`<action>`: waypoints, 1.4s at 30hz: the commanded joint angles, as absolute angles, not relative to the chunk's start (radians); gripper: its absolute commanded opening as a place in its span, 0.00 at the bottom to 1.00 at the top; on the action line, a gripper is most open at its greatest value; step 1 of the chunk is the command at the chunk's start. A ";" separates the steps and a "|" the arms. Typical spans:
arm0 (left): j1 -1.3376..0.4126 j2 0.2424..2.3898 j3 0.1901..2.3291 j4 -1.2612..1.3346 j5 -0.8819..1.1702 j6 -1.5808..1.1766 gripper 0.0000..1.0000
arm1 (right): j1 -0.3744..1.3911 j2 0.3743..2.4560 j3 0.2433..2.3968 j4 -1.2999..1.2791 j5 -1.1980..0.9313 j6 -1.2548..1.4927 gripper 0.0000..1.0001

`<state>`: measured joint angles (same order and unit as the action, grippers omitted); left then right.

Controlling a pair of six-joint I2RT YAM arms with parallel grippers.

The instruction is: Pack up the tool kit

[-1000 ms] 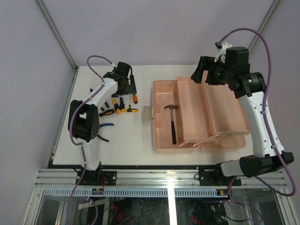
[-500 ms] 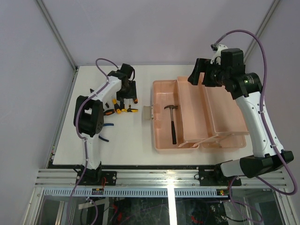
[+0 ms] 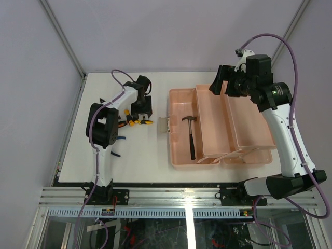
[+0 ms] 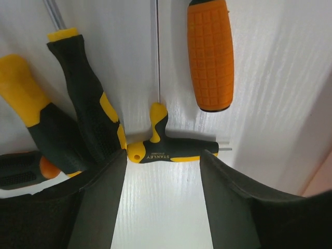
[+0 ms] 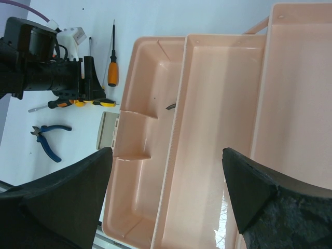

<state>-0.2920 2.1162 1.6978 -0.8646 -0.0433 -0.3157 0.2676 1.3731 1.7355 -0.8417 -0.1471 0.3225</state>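
We see left tool spread wide astride the T-handle driver near counter's far-left corner; right tool also wide, above the toolbox.

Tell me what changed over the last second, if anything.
The left end effector moved toward the near edge of the table and now straddles the T-handle driver, open, gripping nothing. The right end effector barely shifted above the toolbox and is open. The hammer in the box and the blue pliers stayed put.
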 commanded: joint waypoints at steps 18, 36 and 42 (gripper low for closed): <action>-0.295 2.204 1.704 -0.867 -0.026 -0.313 0.52 | 0.274 1.303 1.723 -0.857 -0.114 0.322 0.93; -0.243 2.209 1.657 -0.862 -0.003 -0.343 0.00 | 0.274 1.307 1.730 -0.859 -0.108 0.322 0.93; -0.241 2.115 1.703 -0.886 0.012 -0.347 0.00 | 0.273 1.297 1.717 -0.853 -0.106 0.322 0.93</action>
<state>-0.2474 2.1853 1.6863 -0.8608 -0.0029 -0.3424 0.2676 1.3273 1.7218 -0.8783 -0.1211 0.3222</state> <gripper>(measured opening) 0.065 0.931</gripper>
